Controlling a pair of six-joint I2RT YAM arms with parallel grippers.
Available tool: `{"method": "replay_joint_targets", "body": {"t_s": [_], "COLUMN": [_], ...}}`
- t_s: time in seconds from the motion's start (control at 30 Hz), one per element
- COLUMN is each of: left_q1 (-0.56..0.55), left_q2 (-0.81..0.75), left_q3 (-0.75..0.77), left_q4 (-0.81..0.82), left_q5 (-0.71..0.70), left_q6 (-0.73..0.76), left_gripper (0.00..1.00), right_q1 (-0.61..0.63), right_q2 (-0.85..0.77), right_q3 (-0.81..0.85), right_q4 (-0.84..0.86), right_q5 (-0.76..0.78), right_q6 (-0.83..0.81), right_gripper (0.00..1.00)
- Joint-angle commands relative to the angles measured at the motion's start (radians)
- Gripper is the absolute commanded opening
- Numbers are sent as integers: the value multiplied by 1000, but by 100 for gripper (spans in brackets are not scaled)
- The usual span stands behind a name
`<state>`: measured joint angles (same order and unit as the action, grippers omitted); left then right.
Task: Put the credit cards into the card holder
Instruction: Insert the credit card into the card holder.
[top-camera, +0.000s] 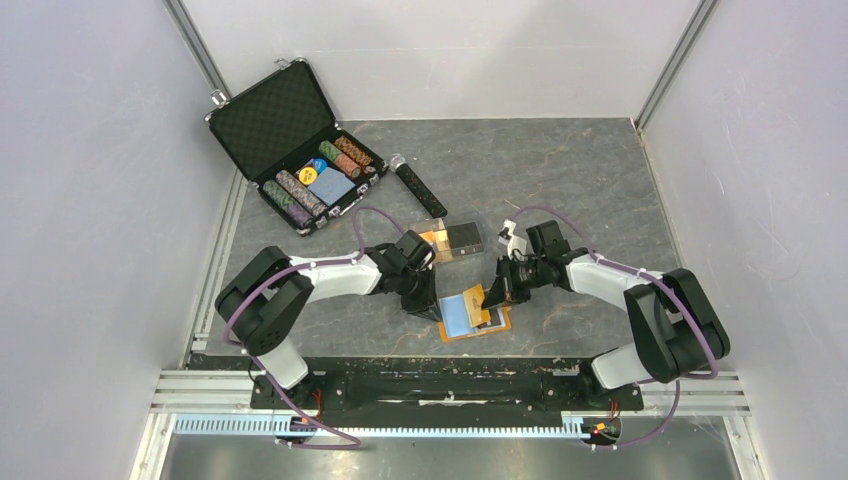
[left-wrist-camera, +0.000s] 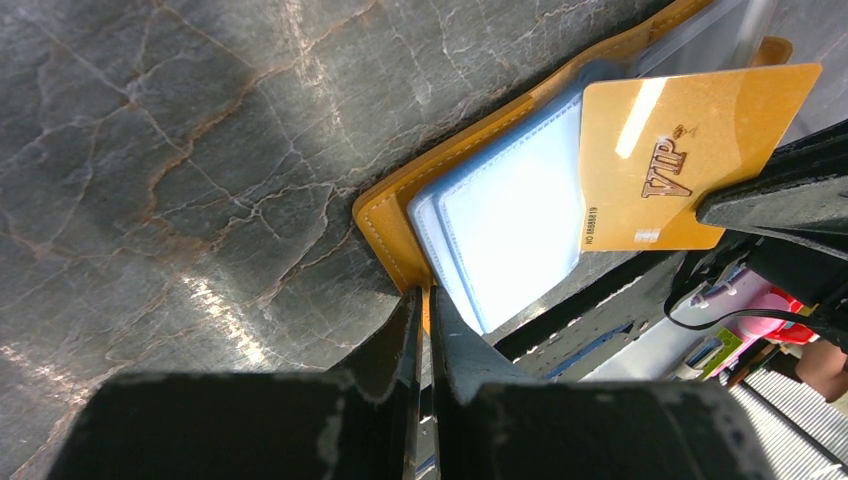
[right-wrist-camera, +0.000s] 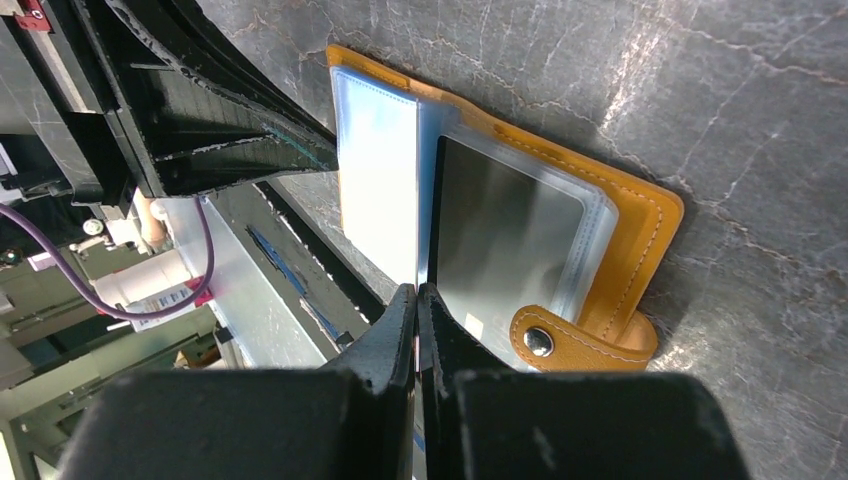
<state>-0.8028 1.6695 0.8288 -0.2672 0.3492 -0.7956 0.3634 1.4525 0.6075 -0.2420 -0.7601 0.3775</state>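
The orange card holder (top-camera: 472, 318) lies open on the table with its light blue sleeves up. It also shows in the left wrist view (left-wrist-camera: 390, 225) and in the right wrist view (right-wrist-camera: 640, 235), where its snap tab (right-wrist-camera: 538, 341) shows. My left gripper (top-camera: 425, 297) is shut on its left edge (left-wrist-camera: 425, 295). My right gripper (top-camera: 497, 290) is shut on a gold-tan "VIP" card (left-wrist-camera: 690, 150), held tilted just above the sleeves; in the right wrist view it is edge-on between the fingertips (right-wrist-camera: 417, 292). A dark card (right-wrist-camera: 510, 240) sits inside a clear sleeve.
A clear box (top-camera: 455, 238) holding more cards stands just behind the holder. An open black chip case (top-camera: 290, 140) with poker chips is at the back left. A black rod (top-camera: 420, 188) lies beside it. White walls close in both sides.
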Motion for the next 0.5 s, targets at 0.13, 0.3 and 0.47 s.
{"method": "replay_joint_targets", "body": {"t_s": [0.13, 0.3, 0.47], "left_q1": [-22, -24, -26], "left_q2": [34, 35, 38], "left_q3": [17, 17, 20], "left_q4": [-30, -32, -32], "left_q5": [-20, -22, -21], "left_q6": [-7, -5, -5], "left_gripper": [11, 11, 11], "right_q1": [-2, 0, 2], "right_q2": [6, 13, 23], "right_q3": [-55, -91, -116], "right_q4": [90, 139, 167], "right_q5": [-27, -37, -39], "right_q6": [22, 41, 48], "right_gripper": [0, 0, 0]}}
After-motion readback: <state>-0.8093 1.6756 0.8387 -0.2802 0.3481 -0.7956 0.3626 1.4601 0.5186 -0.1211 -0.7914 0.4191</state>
